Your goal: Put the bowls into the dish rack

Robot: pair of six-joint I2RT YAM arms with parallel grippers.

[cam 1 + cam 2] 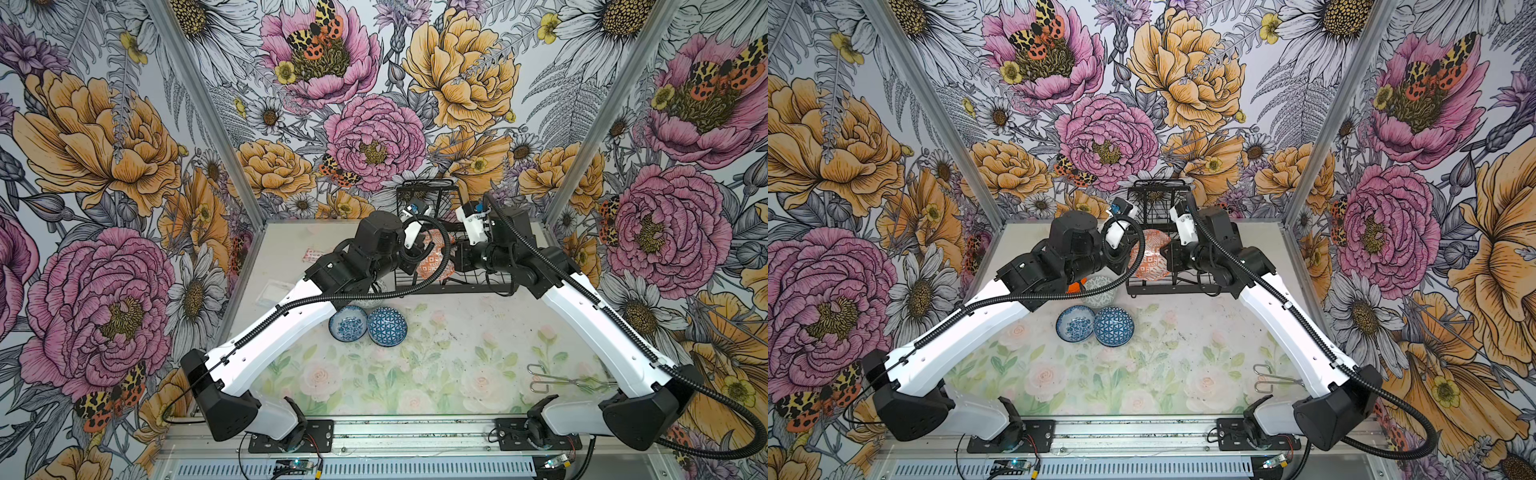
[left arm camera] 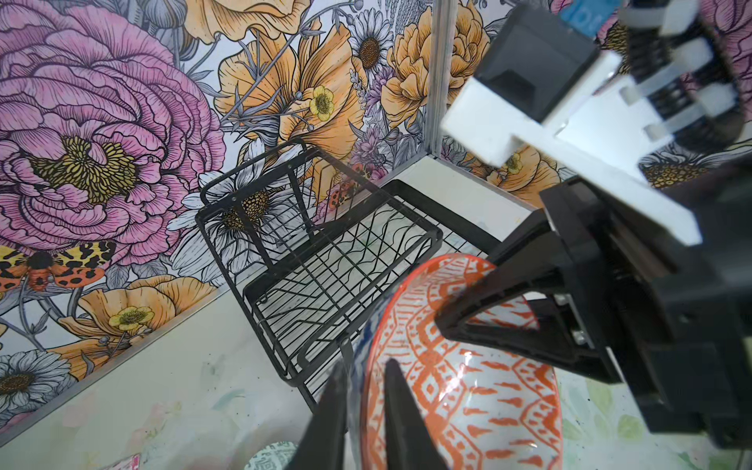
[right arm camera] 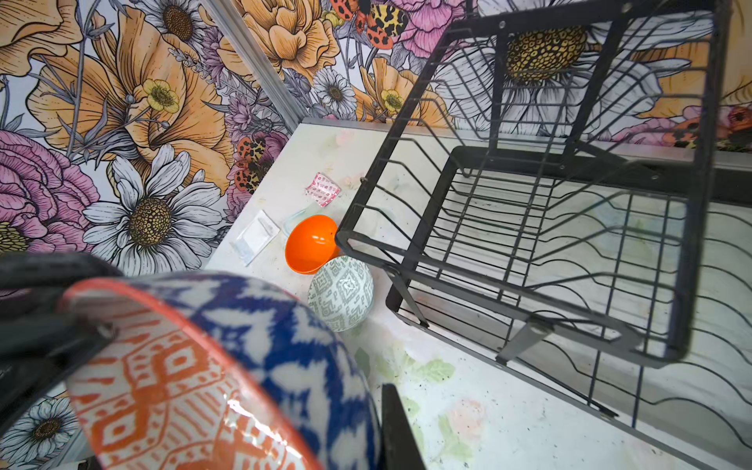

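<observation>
Right claw (image 1: pixel 1163 254) clamps the orange-white bowl (image 2: pixel 468 398) by its rim, left claw (image 2: pixel 362 419) hangs loose around it; that glossy rim might slip and drop onto the dish rack (image 1: pixel 453 289).

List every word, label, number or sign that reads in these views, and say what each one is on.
No text here can be read.
Red-and-white packet: printed marks, too blurred to read.
Blue tag on the right arm: pale marks, blurred and cut off by the picture's edge, unreadable.
Orange-white bowl: pattern only, no lettering.
Dish rack: no label seen.
</observation>
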